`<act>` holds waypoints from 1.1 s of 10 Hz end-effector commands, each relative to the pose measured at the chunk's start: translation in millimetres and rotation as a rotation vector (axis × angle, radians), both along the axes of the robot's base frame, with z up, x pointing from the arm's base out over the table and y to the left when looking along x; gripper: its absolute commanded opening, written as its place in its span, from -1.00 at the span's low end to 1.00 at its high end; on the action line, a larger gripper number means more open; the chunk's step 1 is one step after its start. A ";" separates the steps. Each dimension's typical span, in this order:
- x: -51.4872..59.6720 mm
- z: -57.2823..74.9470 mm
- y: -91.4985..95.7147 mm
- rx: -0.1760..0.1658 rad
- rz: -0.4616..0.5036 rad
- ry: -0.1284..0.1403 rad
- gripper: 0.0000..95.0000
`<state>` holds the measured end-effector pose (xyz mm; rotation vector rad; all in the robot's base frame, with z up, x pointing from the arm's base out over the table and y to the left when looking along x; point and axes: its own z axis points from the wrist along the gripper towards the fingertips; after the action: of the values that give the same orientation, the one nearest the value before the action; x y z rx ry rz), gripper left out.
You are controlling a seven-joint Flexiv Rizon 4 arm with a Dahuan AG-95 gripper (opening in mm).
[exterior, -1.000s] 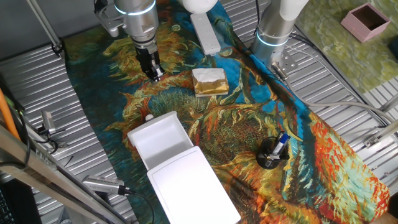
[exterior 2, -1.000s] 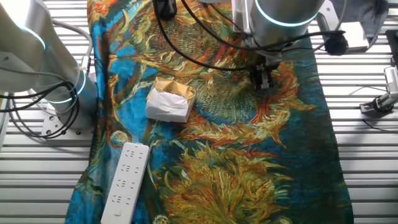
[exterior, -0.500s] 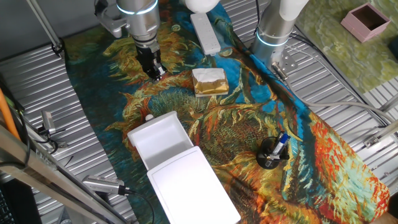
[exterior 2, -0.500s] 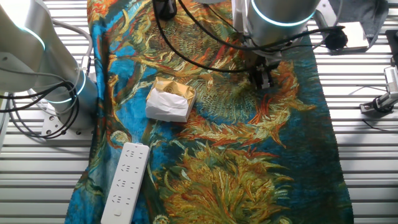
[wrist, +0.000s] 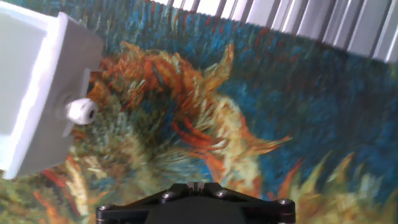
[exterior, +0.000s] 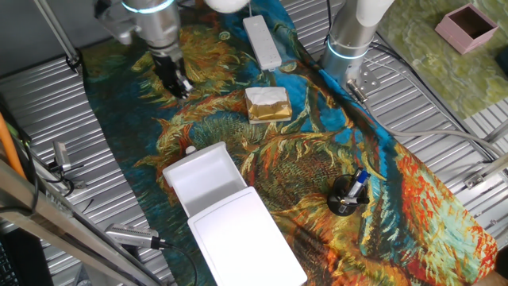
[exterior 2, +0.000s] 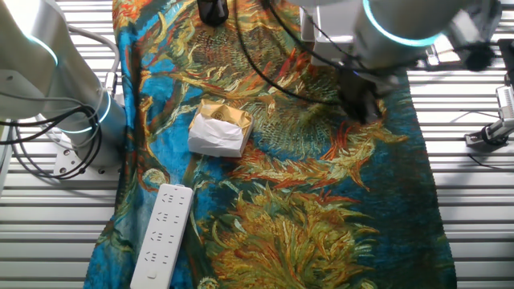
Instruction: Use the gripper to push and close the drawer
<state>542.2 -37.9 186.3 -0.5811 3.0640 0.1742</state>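
Note:
The drawer (exterior: 205, 179) is a shallow white tray pulled out from under the flat white cabinet top (exterior: 246, 238). Its small round knob (exterior: 190, 150) faces the far side. In the hand view the drawer front (wrist: 37, 93) and its knob (wrist: 81, 112) sit at the left. My slim black gripper (exterior: 176, 82) hangs over the cloth beyond the drawer and to its left, well apart from it. It is blurred in the other fixed view (exterior 2: 365, 108). In the hand view the gripper (wrist: 194, 186) has its jaws pressed together with nothing between them.
A gold-and-white block (exterior: 267, 104) lies on the patterned cloth to the right of the gripper. A white power strip (exterior: 262, 41) lies at the far edge. The other silver arm's column (exterior: 353, 40) stands at the back right. A black pen cup (exterior: 346, 195) stands at the right.
The gripper has moved left and slightly farther from the block in the one fixed view, and right in the other fixed view. The drawer has not moved.

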 end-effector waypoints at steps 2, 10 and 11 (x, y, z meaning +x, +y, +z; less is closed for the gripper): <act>18.9 -0.5 -29.7 0.020 0.035 -0.001 -1.00; 77.0 -8.4 30.5 0.056 -0.068 0.011 -1.00; 82.0 -10.7 47.9 0.058 -0.090 0.011 -1.00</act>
<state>622.3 6.1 176.3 -0.4493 3.0751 0.2623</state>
